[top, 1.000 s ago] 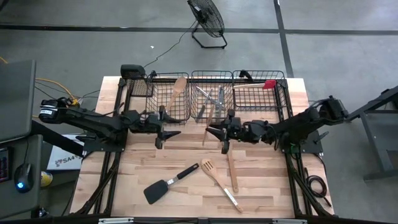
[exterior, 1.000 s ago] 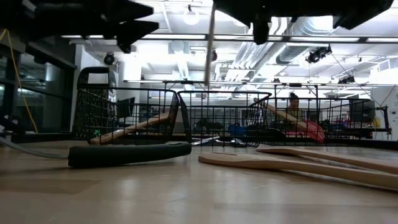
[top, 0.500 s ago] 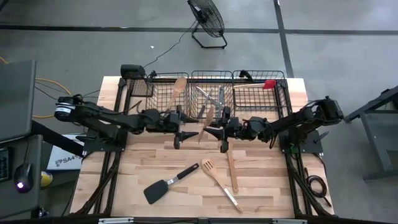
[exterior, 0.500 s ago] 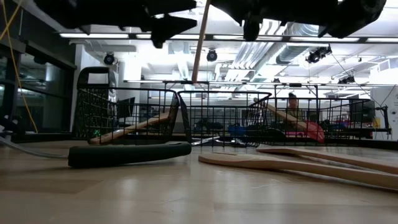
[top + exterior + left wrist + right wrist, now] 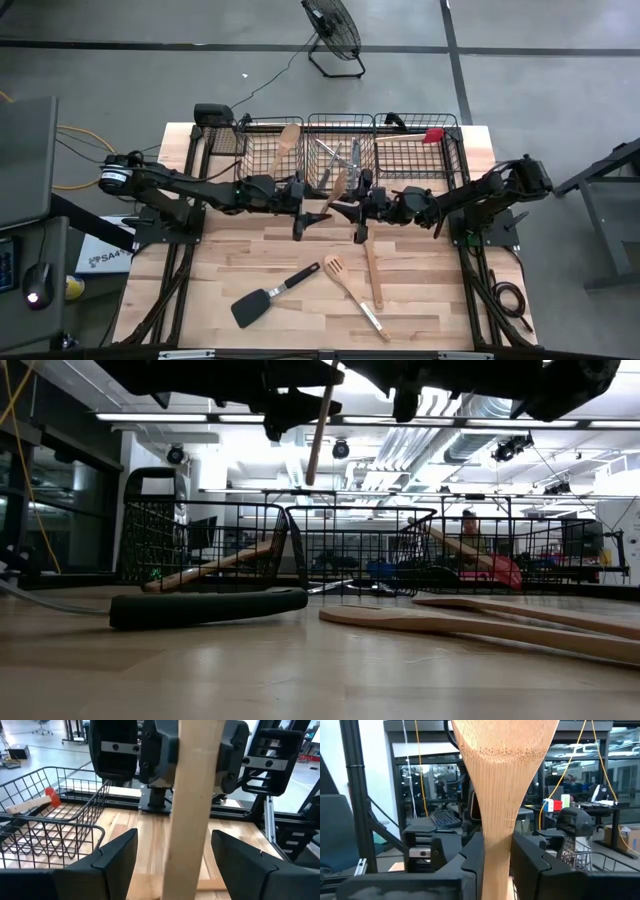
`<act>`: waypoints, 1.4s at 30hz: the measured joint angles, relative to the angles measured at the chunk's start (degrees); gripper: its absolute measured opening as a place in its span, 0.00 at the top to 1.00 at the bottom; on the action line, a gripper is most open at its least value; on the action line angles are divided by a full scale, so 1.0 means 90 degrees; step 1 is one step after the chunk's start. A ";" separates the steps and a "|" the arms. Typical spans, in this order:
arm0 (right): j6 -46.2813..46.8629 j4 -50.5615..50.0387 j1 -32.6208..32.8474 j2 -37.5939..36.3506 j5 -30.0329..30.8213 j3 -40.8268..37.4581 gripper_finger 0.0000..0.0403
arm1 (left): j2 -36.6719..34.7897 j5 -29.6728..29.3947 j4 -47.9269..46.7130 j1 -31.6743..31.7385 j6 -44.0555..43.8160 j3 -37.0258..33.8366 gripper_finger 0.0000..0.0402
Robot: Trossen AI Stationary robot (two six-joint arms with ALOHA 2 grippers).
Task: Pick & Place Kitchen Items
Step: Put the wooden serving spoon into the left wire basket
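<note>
My right claw (image 5: 357, 212) clamped on spoon (image 5: 337, 188), held mid-air for handover; left claw (image 5: 306, 215) spread wide, straddling handle, not gripping.

The wooden spoon (image 5: 505, 780) is pale tan with fine straight grain. The table (image 5: 430, 300) is light striped wood. The baskets (image 5: 340, 150) are black wire. The turner (image 5: 270, 297) is black. The spatula head (image 5: 432, 135) is red.

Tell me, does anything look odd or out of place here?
Only one thing: a wooden spoon hangs in mid-air, clamped by the right gripper, its handle between the left gripper's open fingers. Other utensils lie flat on the table.
</note>
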 joint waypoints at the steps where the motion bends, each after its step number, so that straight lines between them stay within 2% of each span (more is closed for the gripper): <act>1: 0.0000 -0.0002 0.0000 0.0000 0.0006 0.0000 0.84 | 0.0000 -0.0024 0.0004 0.0000 0.0000 0.0000 0.38; 5: 0.0000 -0.0012 0.0002 0.0000 0.0054 0.0000 0.84 | 0.0000 -0.0096 -0.0081 0.0000 -0.0023 0.0000 0.46; 14: 0.0117 -0.0085 0.0005 0.0000 0.0198 0.0000 0.84 | -0.0002 -0.0096 -0.0495 -0.0002 -0.0130 0.0000 0.79; 22: 0.0282 -0.0198 0.0017 -0.0005 0.0305 0.0000 0.84 | -0.0005 -0.0083 -0.0578 -0.0002 -0.0113 -0.0007 0.79; 30: 0.0522 -0.0208 0.0059 -0.0041 0.0333 0.0000 0.57 | -0.0005 -0.0087 -0.0680 0.0002 -0.0138 -0.0012 0.79; 33: 0.0515 -0.0277 0.0152 -0.0048 0.0441 0.0000 0.50 | -0.0094 0.0188 -0.0755 0.0004 -0.0132 -0.0016 0.79; 38: 0.0510 -0.1258 0.0365 -0.0356 0.0961 0.0000 0.45 | -0.0594 0.0640 -0.1335 0.0005 0.0224 -0.0017 0.79; 42: 0.0531 -0.2004 0.0532 -0.0759 0.1139 0.0001 0.45 | -0.1161 0.0681 -0.1945 0.0007 0.0341 -0.0015 0.79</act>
